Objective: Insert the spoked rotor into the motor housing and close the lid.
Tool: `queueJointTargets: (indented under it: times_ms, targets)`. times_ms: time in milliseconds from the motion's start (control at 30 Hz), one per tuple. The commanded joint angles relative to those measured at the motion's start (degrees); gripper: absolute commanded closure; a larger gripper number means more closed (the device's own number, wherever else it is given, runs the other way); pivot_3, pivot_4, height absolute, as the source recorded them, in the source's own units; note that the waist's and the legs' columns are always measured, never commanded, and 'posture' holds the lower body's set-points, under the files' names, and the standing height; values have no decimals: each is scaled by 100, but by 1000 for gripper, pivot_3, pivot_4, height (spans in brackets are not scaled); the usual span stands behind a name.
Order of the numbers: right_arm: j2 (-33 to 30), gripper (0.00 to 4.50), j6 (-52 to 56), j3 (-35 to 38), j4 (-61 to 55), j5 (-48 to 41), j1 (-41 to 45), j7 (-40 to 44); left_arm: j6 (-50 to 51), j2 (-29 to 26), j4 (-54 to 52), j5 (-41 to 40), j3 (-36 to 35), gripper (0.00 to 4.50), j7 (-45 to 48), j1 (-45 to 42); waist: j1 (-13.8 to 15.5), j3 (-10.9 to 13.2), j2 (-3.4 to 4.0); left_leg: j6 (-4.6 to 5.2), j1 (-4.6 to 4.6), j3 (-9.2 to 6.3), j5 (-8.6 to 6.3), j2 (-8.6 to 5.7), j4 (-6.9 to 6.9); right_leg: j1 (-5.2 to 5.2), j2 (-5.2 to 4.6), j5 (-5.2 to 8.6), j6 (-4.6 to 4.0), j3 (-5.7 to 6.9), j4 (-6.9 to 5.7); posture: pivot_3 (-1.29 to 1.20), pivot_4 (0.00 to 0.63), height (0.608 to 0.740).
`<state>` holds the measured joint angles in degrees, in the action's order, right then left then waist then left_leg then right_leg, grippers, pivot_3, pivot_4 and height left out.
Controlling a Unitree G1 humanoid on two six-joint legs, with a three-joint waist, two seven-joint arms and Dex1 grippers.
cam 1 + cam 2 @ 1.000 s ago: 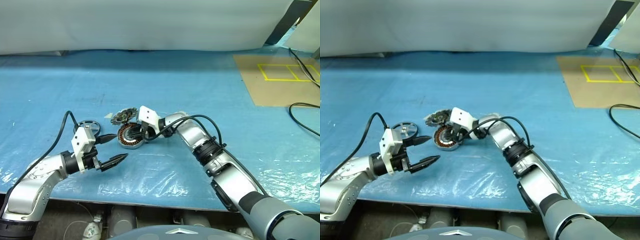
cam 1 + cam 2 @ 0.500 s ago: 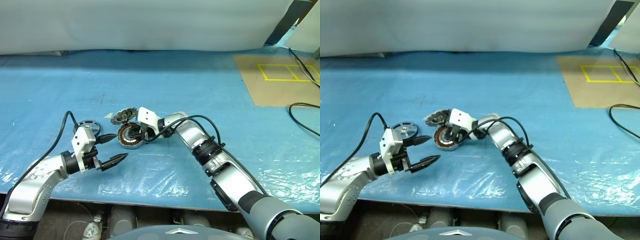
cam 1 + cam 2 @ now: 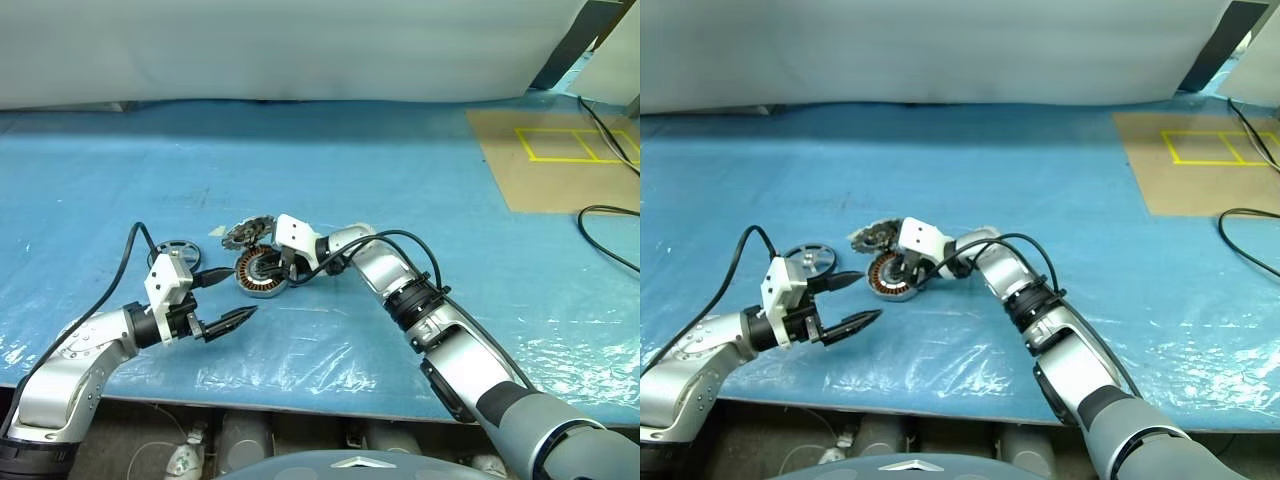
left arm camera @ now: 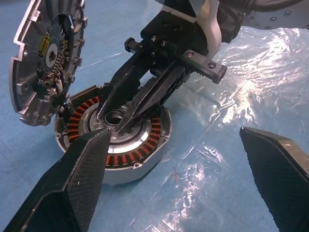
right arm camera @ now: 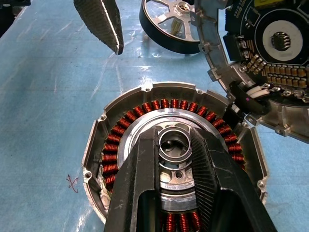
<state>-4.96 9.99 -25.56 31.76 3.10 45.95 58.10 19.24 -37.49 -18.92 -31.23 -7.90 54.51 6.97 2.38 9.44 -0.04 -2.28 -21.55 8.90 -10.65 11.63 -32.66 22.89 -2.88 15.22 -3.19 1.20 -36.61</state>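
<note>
The motor housing [image 3: 262, 272], a silver puck with copper windings, lies flat on the blue table. My right gripper [image 5: 174, 142] reaches down into it, its fingers closed on the small hub ring at the housing's centre. The lid [image 3: 245, 233], a silver finned disc, stands tilted against the housing's far rim, joined to it by wires. The spoked rotor [image 3: 177, 248], a dark wheel, lies flat to the left of the housing. My left gripper [image 3: 238, 292] hovers open just left of and in front of the housing, holding nothing.
A crinkled clear plastic sheet [image 3: 300, 350] covers the blue table near its front edge. A brown board with yellow tape lines [image 3: 560, 160] lies at the back right, with black cables [image 3: 610, 240] beside it.
</note>
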Motion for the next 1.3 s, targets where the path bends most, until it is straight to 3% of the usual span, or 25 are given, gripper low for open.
queueJointTargets:
  times_ms: [33,200,600,700,867,1300]
  targets:
    - [17,3935,-50,62,-2,38,87,-73,-23,9,-115,-38,-1,0,10,-47,0,0,0,0,0,0,0,0,0,0,0,0,0,0,0,0,150,740]
    - [-67,2257,-26,26,-129,30,48,32,-22,12,-98,-50,30,0,10,-71,0,0,0,0,0,0,0,0,0,0,0,0,0,0,0,0,150,740]
    - [114,2257,521,503,-485,-593,167,269,-19,9,-8,-73,16,0,26,-115,0,0,0,0,-1,0,0,0,1,2,0,0,0,0,0,0,150,740]
    - [145,2860,538,562,-496,-658,175,297,-15,3,-4,-83,0,0,32,-101,2,0,0,0,-2,1,0,0,1,3,0,0,0,0,0,0,150,740]
    - [69,4478,415,297,-396,-404,-8,276,10,1,-36,-121,-31,0,15,-68,2,0,0,0,-2,0,0,0,1,3,0,0,0,0,0,0,150,740]
    - [235,4478,176,153,-180,-203,2,28,-7,-1,-33,-112,0,0,30,-64,-1,0,0,0,-3,1,0,0,1,4,0,0,0,0,0,0,150,740]
